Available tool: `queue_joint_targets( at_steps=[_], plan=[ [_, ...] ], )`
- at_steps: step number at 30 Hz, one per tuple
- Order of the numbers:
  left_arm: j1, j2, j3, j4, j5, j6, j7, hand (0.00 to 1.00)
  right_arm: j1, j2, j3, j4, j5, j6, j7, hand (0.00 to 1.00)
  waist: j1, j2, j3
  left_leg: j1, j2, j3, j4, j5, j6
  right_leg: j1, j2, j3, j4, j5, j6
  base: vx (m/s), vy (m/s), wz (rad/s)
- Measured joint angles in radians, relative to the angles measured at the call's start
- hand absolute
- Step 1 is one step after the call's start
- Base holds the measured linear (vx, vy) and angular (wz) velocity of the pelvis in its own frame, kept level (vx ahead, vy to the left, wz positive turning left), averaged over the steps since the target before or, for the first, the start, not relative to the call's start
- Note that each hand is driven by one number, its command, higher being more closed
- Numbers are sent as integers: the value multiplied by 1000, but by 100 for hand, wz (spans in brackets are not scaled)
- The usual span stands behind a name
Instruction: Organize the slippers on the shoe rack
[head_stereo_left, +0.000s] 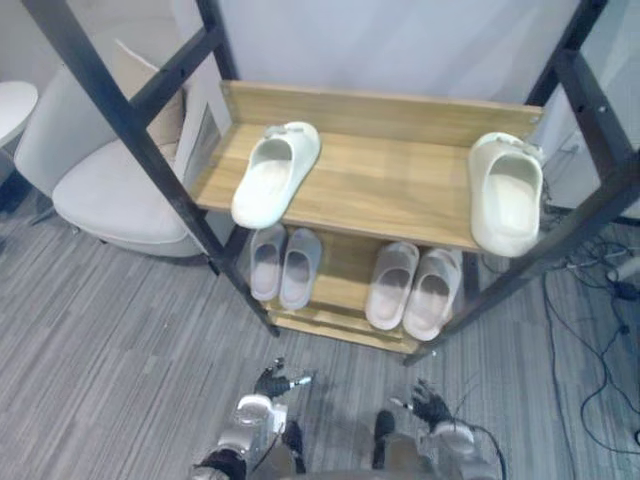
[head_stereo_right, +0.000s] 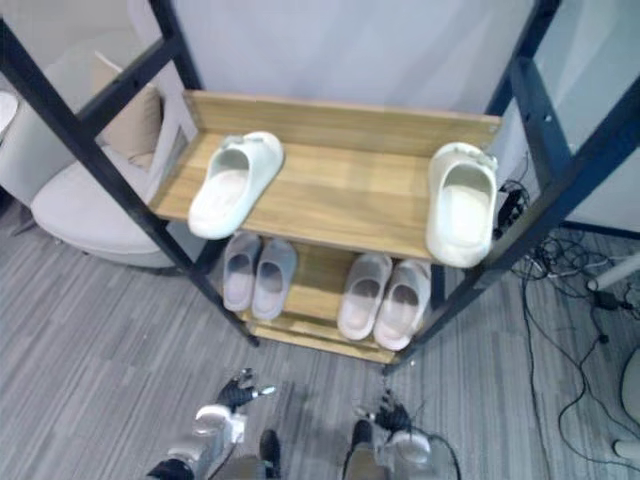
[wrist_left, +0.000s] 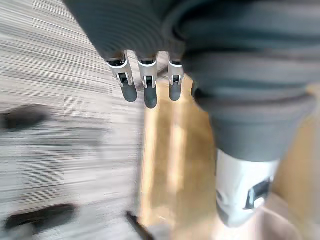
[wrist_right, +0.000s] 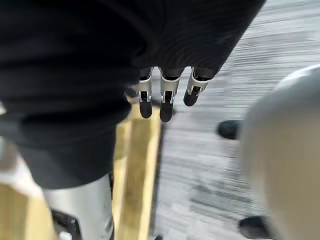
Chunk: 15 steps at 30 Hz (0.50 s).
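Note:
A wooden shoe rack (head_stereo_left: 400, 170) in a black frame stands ahead. On its top shelf lie two pale green slippers: one (head_stereo_left: 274, 172) at the left, angled, one (head_stereo_left: 506, 192) at the right edge. The lower shelf holds a grey pair (head_stereo_left: 284, 264) on the left and a beige pair (head_stereo_left: 414, 286) on the right. My left hand (head_stereo_left: 272, 383) hangs low in front of the rack with relaxed fingers (wrist_left: 145, 85), holding nothing. My right hand (head_stereo_left: 430, 405) hangs likewise, its fingers (wrist_right: 166, 97) straight and empty.
A light armchair (head_stereo_left: 100, 160) stands left of the rack with a beige cushion (head_stereo_right: 135, 110). Cables (head_stereo_left: 600, 300) lie on the grey carpet at the right. The rack's slanted black posts (head_stereo_left: 140, 140) cross in front of the shelves.

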Motion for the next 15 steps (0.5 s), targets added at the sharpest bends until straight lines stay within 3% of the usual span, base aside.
queue_joint_targets(
  at_steps=[2,6,11,15],
  plan=[
    [7,27,-72,-94,-10,-29,-24,0,16,-10,-45,50,2,-2,-1,0,-9,10,-13,10,-9,-11,-15,5,5,18,-2,-3,-23,8,8,14,49,11],
    [15,34,-207,-170,-10,-38,-48,0,18,-19,-112,99,3,-5,-10,0,-11,23,-29,24,-21,-19,-36,9,11,42,-8,-9,-55,22,14,26,49,8],
    [38,61,-368,-516,-63,-60,-94,0,38,-19,-138,101,-2,-13,-23,0,-14,23,-34,69,-32,-42,-58,11,15,98,-16,-28,-71,17,21,42,31,12],
    [38,76,-399,-687,-121,-107,-110,0,46,-20,-141,101,-9,-14,-33,0,-14,32,-54,81,-34,-42,-68,12,15,105,-15,-27,-77,15,23,39,13,-1]
  ],
)
